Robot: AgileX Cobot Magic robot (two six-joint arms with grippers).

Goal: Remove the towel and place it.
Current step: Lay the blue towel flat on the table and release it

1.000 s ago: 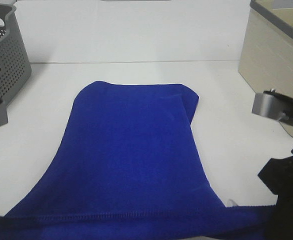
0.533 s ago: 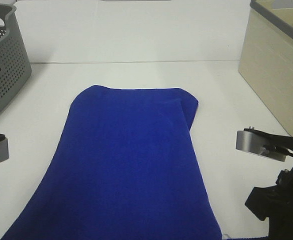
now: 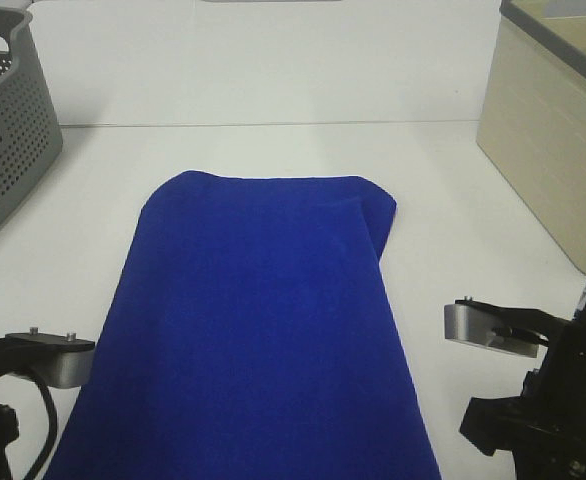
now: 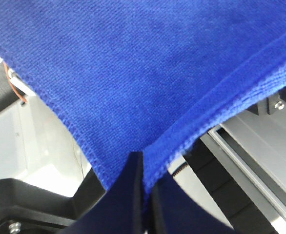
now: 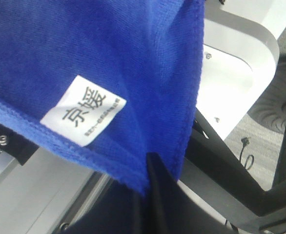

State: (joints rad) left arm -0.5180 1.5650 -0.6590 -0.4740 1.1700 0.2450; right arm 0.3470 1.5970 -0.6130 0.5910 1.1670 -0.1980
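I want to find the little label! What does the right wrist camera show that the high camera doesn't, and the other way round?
Only the right wrist view: the white tag with printed characters, sewn near the hem of the towel, and the right pincer shut on that corner.
Only the high view: the grey perforated basket on the left, the beige bin on the right, and the white table with the towel's far end lying on it.
Both: the royal-blue towel.
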